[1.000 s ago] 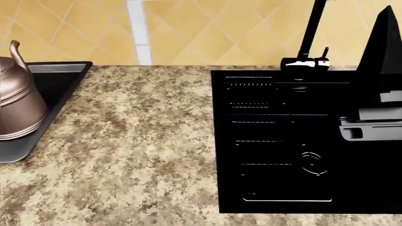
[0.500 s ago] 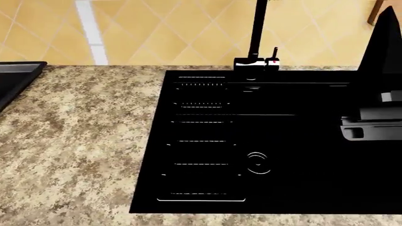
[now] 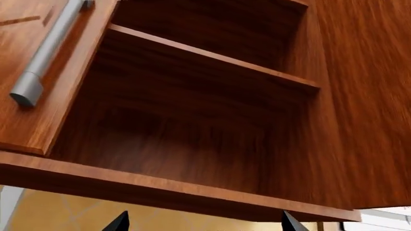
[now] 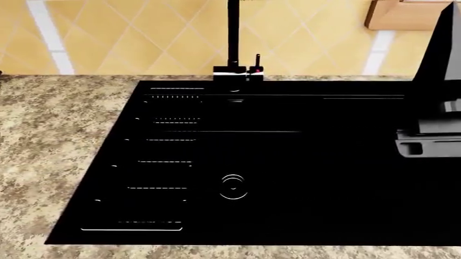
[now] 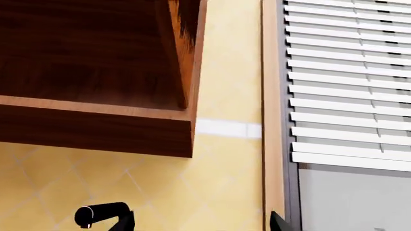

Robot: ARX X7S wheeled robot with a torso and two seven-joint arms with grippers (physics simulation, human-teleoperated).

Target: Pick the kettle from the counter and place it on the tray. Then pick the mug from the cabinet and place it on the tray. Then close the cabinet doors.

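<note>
Head view shows only the granite desk (image 4: 43,140), the black sink panel (image 4: 288,162) and its tap (image 4: 234,38); kettle, tray and mug are out of sight here. Left wrist view looks up into the open cabinet (image 3: 192,120), shelf (image 3: 212,60) bare as far as shows, door handle (image 3: 48,53) beside it. The left claw (image 3: 202,222) is spread wide, holding nothing; the right claw (image 5: 200,222) likewise wide. No mug is visible on either shelf, so a reach made now would be blind and might knock the mug or strike the cabinet floor edge
</note>
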